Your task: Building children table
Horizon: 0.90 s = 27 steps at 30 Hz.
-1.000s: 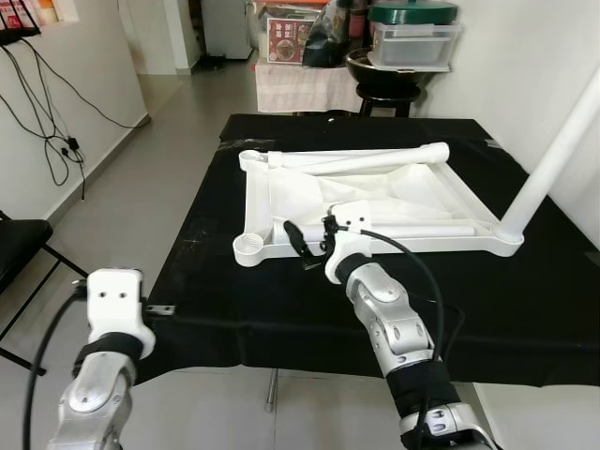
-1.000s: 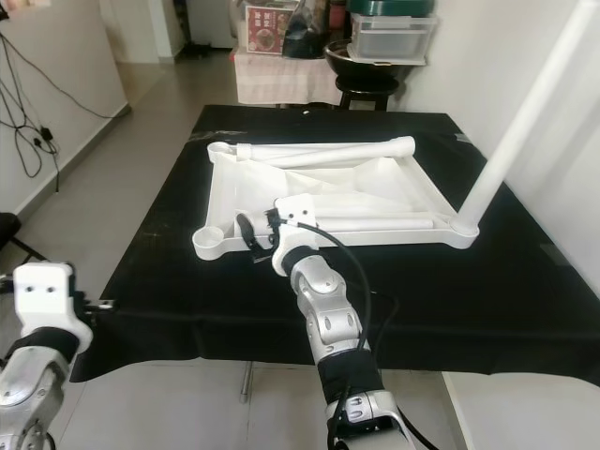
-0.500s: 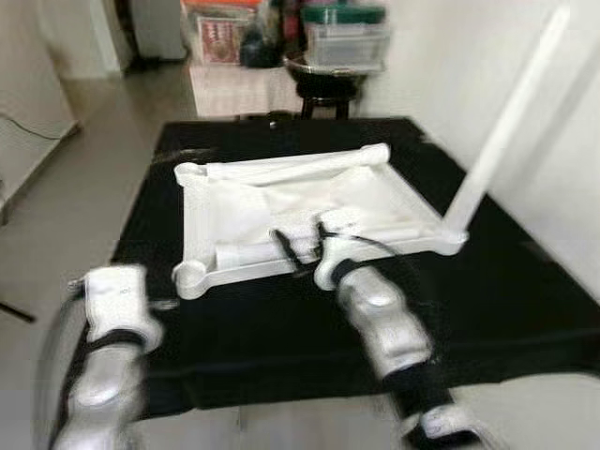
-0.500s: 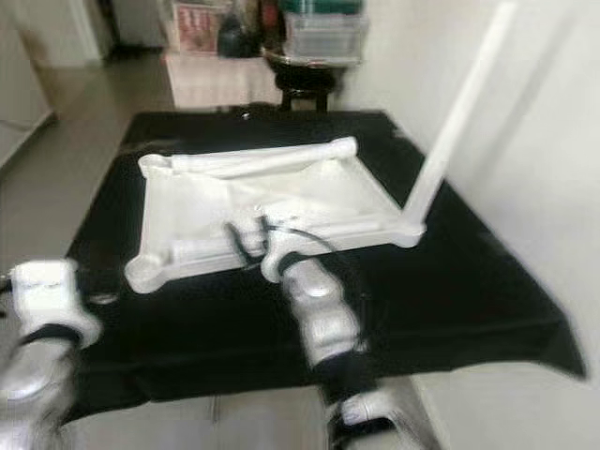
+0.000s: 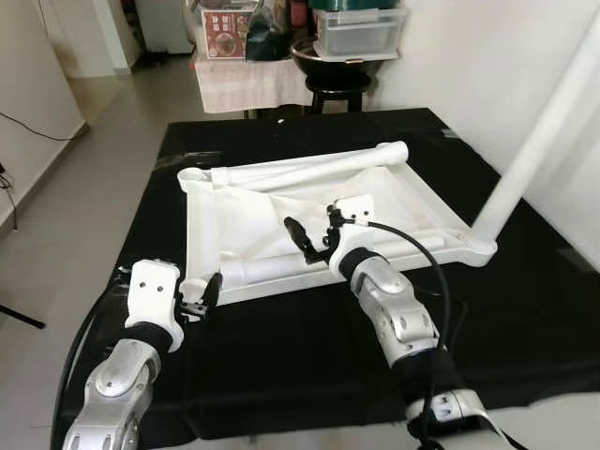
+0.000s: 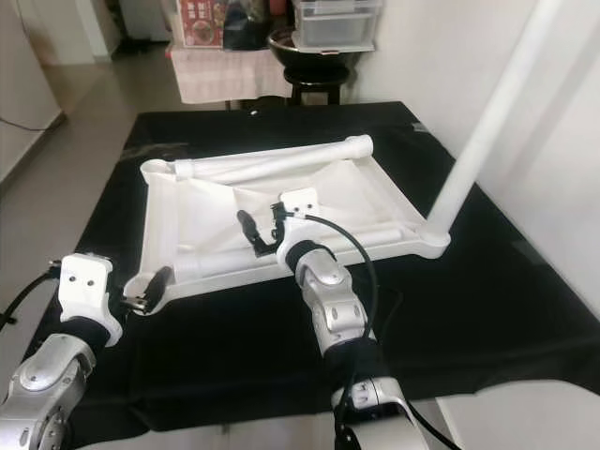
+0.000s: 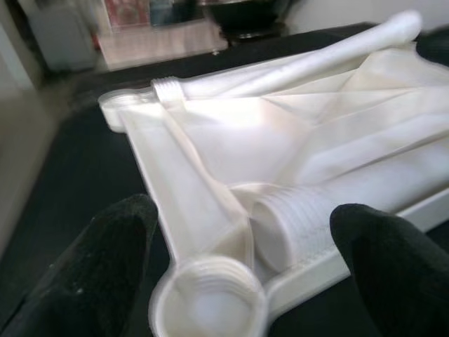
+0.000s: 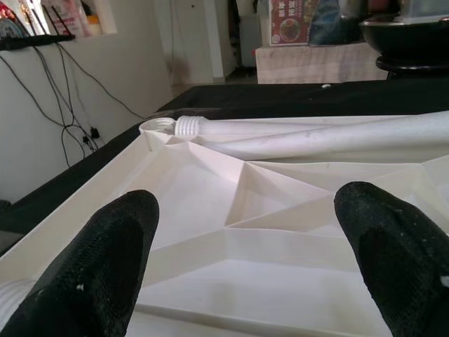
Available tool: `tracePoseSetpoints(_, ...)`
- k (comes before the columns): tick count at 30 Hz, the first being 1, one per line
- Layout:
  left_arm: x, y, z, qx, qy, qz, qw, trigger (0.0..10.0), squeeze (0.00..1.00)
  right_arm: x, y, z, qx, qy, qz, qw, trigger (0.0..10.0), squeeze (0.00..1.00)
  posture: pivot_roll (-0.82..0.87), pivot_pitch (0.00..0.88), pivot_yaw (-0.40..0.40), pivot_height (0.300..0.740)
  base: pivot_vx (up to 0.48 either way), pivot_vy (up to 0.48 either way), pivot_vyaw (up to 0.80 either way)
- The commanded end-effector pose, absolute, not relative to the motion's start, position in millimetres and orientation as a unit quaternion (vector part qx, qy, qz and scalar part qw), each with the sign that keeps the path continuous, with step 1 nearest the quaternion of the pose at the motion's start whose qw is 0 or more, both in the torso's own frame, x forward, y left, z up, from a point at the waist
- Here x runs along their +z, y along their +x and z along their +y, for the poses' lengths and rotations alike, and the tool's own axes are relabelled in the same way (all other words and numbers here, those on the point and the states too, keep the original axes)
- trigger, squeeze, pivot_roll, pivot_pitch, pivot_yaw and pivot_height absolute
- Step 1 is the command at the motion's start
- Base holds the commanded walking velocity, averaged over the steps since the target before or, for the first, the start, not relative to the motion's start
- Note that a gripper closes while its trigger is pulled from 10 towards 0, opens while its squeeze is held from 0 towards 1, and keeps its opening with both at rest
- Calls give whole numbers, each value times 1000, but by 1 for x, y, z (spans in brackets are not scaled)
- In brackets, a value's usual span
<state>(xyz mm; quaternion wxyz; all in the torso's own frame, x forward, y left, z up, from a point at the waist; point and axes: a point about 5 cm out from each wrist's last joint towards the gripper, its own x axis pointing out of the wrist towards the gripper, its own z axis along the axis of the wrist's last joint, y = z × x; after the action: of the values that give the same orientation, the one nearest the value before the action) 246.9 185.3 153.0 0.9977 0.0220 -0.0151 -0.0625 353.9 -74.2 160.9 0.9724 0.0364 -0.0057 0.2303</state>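
Observation:
A white children's table top [image 5: 244, 211] lies upside down on the black-covered table [image 5: 525, 319]. One white leg [image 5: 544, 122] stands upright, fixed in the near right corner. A loose leg [image 5: 309, 169] lies along the far edge. Another loose leg [image 7: 295, 228] lies inside the near edge, threaded end toward the near left corner socket [image 7: 207, 309]. My left gripper [image 5: 202, 298] is open just in front of that socket, fingers [image 7: 105, 253] either side of it. My right gripper [image 5: 305, 239] hovers open over the ribbed underside [image 8: 245, 203], holding nothing.
Beyond the table's far end stands a black stool [image 5: 337, 89] with a dark bowl and plastic boxes, beside a low cloth-covered stand [image 5: 248, 80]. A white wall runs along the right. Bare floor [image 5: 84, 187] lies to the left.
The camera has moved closer and shifted. My left gripper has come forward to the near left corner socket. My right gripper has reached further over the table top.

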Motion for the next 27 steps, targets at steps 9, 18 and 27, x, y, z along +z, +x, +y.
tracePoseSetpoints(9,153,259,179,-56,-221,44,973,10000,0,168,351,-71,250,-1,-30,968,10000,0,-109,29,-25,740,0,0,0)
tracePoseSetpoints(18,152,285,195,-32,-319,61,945,10000,0,178,355,-86,233,-11,-41,972,10000,0,-135,56,-25,740,0,0,0)
tracePoseSetpoints(27,157,298,186,-80,-346,94,930,10000,0,186,354,-97,224,-25,-50,973,10000,0,-159,73,-21,740,0,0,0)
